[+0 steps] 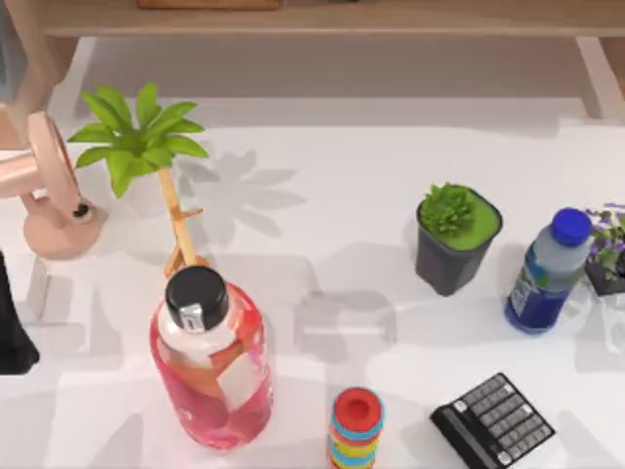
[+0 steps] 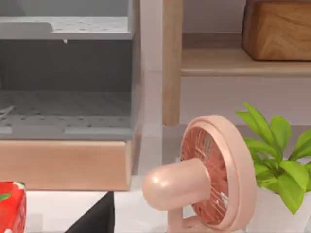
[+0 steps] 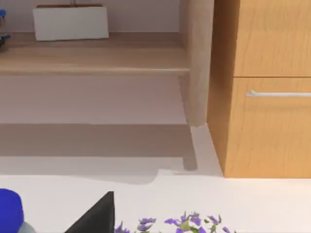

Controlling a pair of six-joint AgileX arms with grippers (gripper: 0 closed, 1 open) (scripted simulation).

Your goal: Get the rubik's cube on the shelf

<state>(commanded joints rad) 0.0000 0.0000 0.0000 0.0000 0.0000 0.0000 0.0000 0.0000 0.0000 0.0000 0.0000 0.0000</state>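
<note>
At the table's 12 o'clock edge ran the shelf [image 1: 322, 18], a tan board on pale legs. The left gripper [image 2: 95, 218] sat at 9 o'clock by the pink fan [image 1: 54, 186], and the right gripper [image 3: 97, 216] at 3 o'clock near the purple flowers [image 1: 610, 239] (grip width of either: cannot tell).
</note>
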